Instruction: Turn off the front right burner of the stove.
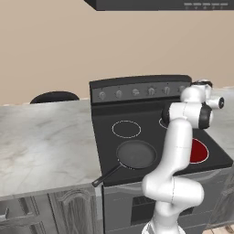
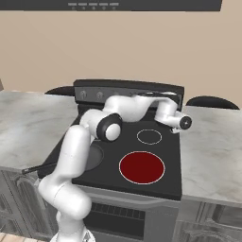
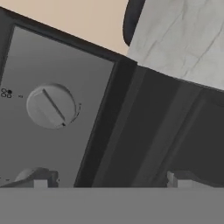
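The stove (image 1: 141, 116) is black, with an upright panel of small grey knobs (image 1: 135, 92). Its front right burner (image 2: 142, 167) glows as a solid red disc (image 1: 199, 151), half hidden behind my arm in the left base view. My gripper (image 2: 159, 96) is up at the right end of the panel. In the hand view, the gripper (image 3: 109, 179) is open, with its fingertips (image 3: 37, 178) far apart and nothing between them. A round grey slotted knob (image 3: 51, 105) sits on the panel face, above the left fingertip and apart from it.
A dark frying pan (image 1: 136, 154) rests on the front left zone, handle over the stove's left edge. White-outlined rings (image 1: 126, 129) (image 2: 149, 136) mark the back zones. Marble counter (image 1: 41, 141) (image 2: 212, 142) flanks the stove. A range hood (image 1: 160, 4) hangs above.
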{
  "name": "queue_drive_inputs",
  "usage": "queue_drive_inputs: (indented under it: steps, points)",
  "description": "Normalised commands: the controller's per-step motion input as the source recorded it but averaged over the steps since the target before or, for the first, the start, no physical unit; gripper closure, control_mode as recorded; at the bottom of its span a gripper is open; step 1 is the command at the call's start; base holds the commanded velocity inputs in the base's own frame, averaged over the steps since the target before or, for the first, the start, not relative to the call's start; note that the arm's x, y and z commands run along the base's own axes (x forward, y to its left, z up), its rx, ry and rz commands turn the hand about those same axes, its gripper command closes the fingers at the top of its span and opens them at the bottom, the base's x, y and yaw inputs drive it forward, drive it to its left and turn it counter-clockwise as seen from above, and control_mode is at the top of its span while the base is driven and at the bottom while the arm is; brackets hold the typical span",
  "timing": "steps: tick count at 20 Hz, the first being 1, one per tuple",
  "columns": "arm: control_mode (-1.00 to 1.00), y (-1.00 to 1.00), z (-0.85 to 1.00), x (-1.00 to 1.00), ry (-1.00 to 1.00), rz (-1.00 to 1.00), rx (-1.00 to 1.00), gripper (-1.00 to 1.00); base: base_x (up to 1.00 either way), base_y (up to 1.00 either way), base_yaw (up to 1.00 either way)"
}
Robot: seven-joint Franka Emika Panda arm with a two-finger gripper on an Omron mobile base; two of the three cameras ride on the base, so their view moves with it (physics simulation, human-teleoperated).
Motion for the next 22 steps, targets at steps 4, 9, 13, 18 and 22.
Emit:
queue_drive_inputs:
  steps: [4, 9, 13, 18, 22]
  points:
    - [-1.00, 0.00, -0.21, 0.28, 0.00, 0.00, 0.04, -1.00, 0.00, 0.00, 0.00]
    - [-1.00, -0.02, -0.02, 0.33, -0.03, 0.00, 0.00, -1.00, 0.00, 0.00, 0.00]
    - [-1.00, 0.00, 0.03, 0.24, -0.09, 0.00, 0.00, -1.00, 0.00, 0.00, 0.00]
    - [-1.00, 0.00, 0.06, 0.20, -0.08, 0.00, 0.00, -1.00, 0.00, 0.00, 0.00]
    - [-1.00, -0.15, 0.06, 0.03, -0.04, 0.00, 0.00, -1.00, 0.00, 0.00, 0.00]
